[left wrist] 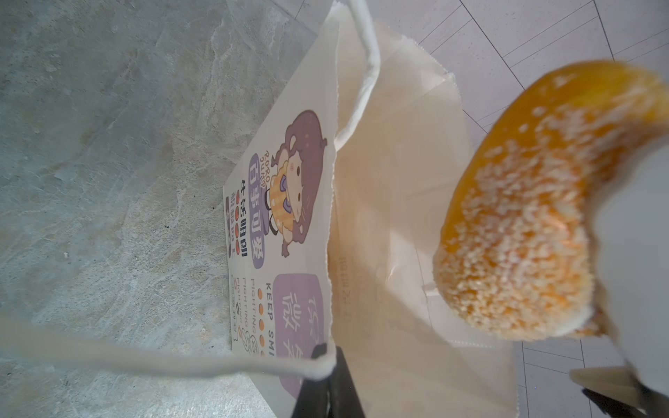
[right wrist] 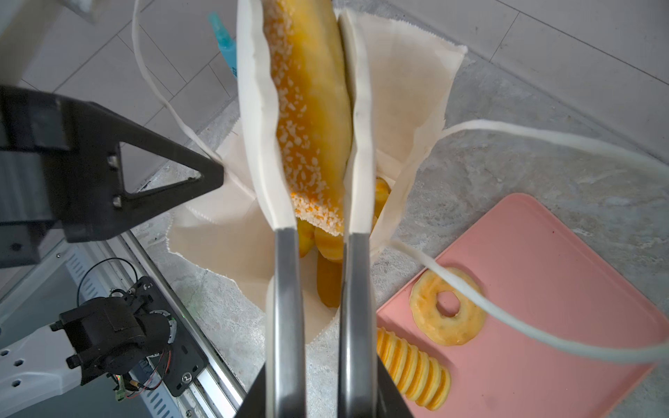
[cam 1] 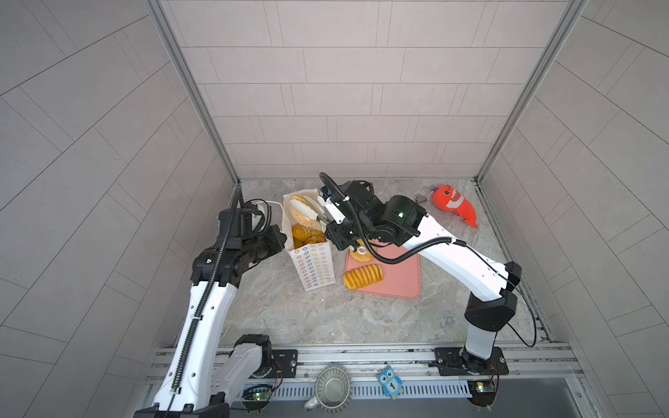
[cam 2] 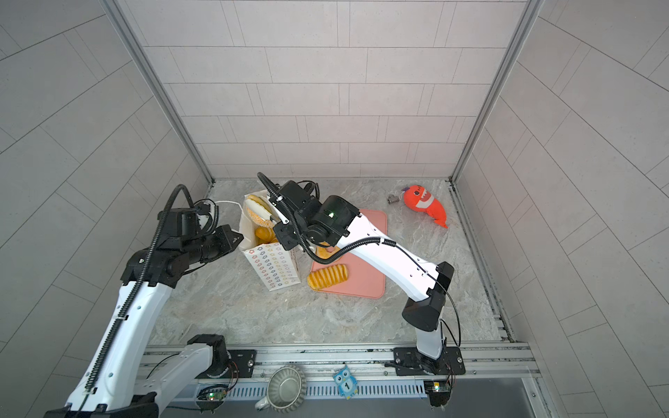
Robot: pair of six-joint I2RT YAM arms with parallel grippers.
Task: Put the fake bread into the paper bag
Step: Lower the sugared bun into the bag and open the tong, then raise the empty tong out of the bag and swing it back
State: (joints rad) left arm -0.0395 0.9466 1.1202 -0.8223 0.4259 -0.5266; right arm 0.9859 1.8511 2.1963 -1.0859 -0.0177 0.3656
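Item: sprinkled bun (right wrist: 311,119) over paper bag (cam 1: 313,267) mouth.
The right gripper (right wrist: 300,21) clamped the bun lengthwise, bag opening directly beneath; the left gripper (right wrist: 213,177), closed, pinched the rim.

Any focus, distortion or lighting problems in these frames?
In both top views, perspective slants the straight tile lines on the side walls; shadows soft. In the left wrist view the sprinkled bun and cord handle blur near the lens, while the paper bag print is sharp. In the right wrist view a cord handle blurs; the ring doughnut is crisp.
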